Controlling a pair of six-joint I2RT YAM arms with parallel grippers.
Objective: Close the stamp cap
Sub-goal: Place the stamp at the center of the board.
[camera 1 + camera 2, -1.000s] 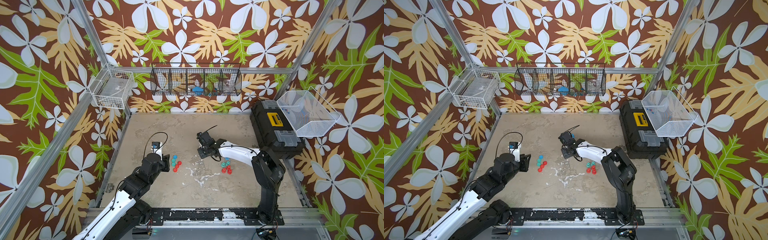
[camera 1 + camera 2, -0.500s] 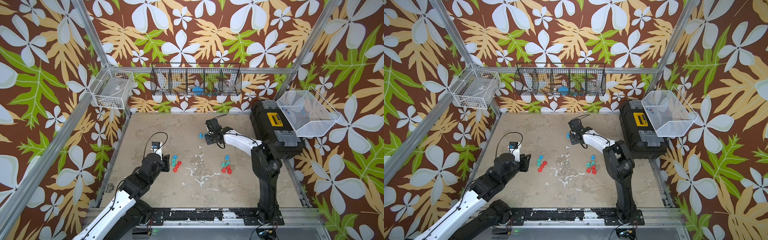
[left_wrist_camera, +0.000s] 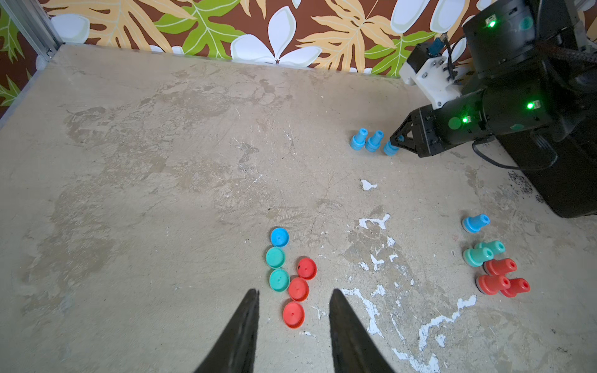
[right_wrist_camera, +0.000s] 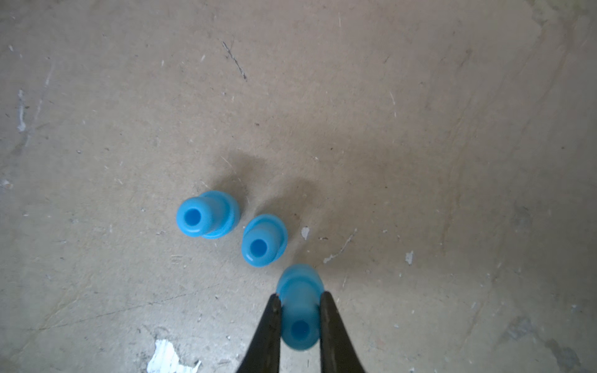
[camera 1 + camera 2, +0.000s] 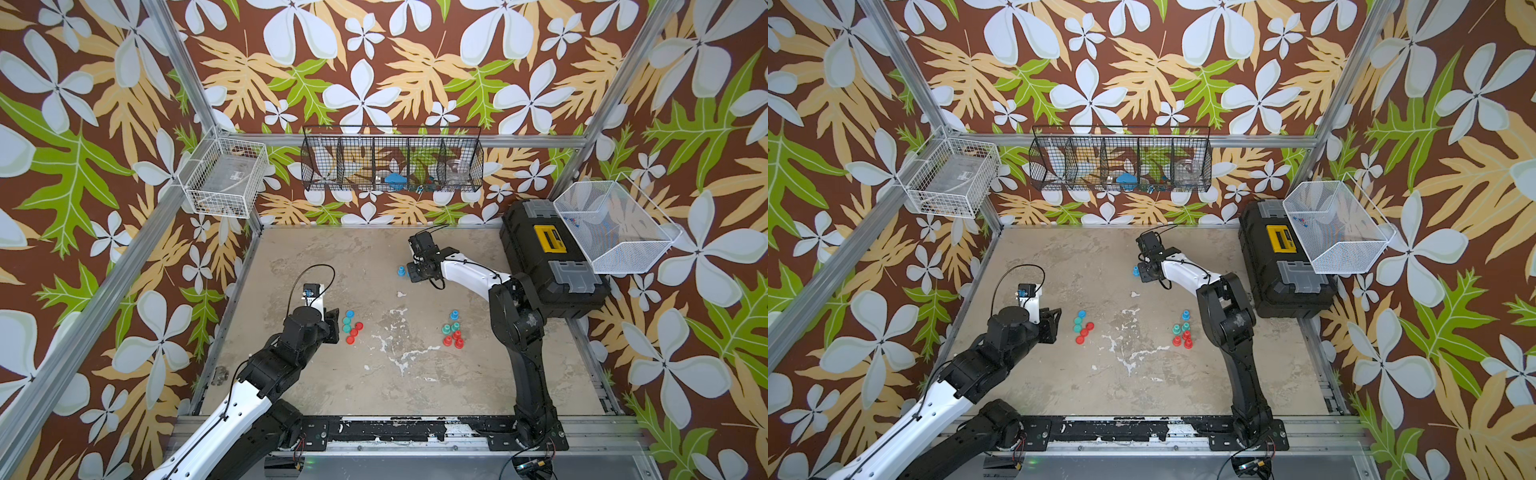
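Note:
My right gripper point(image 4: 298, 295) is shut on the stem of a blue stamp point(image 4: 298, 310), held upright low over the table at the back centre, where the gripper hides it in both top views. Two more blue stamps point(image 4: 206, 214) point(image 4: 263, 240) stand just beside it. Loose caps lie near my left gripper point(image 3: 294, 292), which is open with nothing in it: a blue cap point(image 3: 279, 236), a teal cap point(image 3: 275, 257) and a red cap point(image 3: 293, 314) among them. Red, teal and blue stamps point(image 3: 491, 264) lie clustered at the right.
A black toolbox point(image 5: 548, 257) sits at the table's right edge, with a white mesh basket point(image 5: 615, 228) above it. A black wire basket point(image 5: 392, 164) hangs on the back wall, and a white wire basket point(image 5: 226, 183) on the left frame.
My right gripper has carried the blue stamp from the table's middle toward the back, ending beside the two standing blue stamps. The left arm has not moved.

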